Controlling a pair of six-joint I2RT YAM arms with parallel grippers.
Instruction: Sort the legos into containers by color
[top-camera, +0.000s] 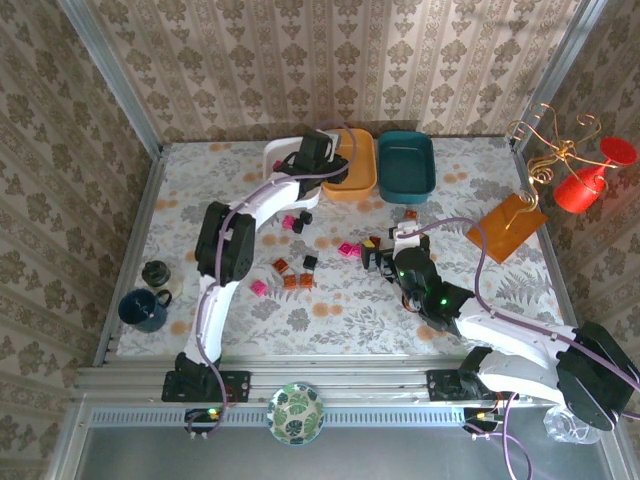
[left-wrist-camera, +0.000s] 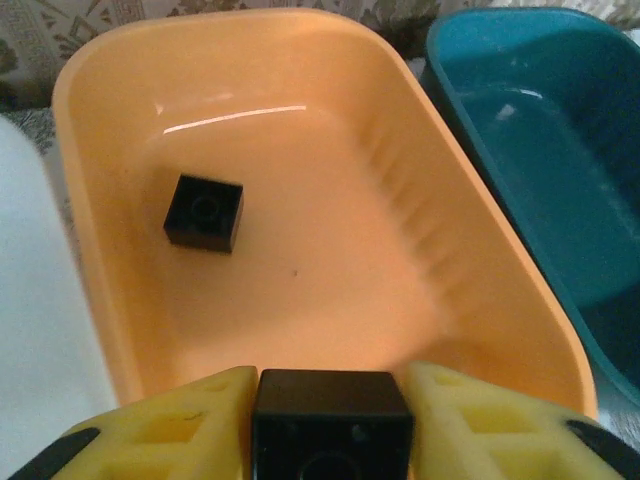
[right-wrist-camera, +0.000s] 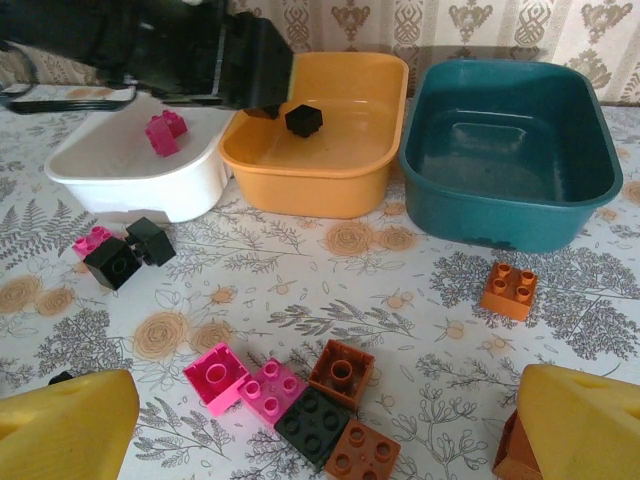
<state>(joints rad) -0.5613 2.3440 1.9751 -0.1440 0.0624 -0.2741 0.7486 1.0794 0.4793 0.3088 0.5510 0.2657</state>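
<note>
My left gripper (left-wrist-camera: 332, 425) hangs over the orange-yellow tray (left-wrist-camera: 90, 80), opening around a black lego (left-wrist-camera: 332, 410). Another black lego (left-wrist-camera: 205, 212) lies on that tray's floor. The white tray (right-wrist-camera: 130, 175) to its left holds a magenta lego (right-wrist-camera: 165, 132); the teal tray (right-wrist-camera: 500, 200) stands to its right. My right gripper (right-wrist-camera: 330, 420) is open above a cluster of pink (right-wrist-camera: 215, 375), brown (right-wrist-camera: 342, 372) and black (right-wrist-camera: 313, 425) legos. An orange lego (right-wrist-camera: 508, 290) lies alone near the teal tray. More black and pink legos (right-wrist-camera: 125, 255) sit before the white tray.
A dark blue mug (top-camera: 143, 310) and a small dark jar (top-camera: 156, 273) stand at the left edge. A flat orange card (top-camera: 506, 227) and a red goblet (top-camera: 590, 180) are at the right. A green patterned bowl (top-camera: 296, 412) sits on the near rail.
</note>
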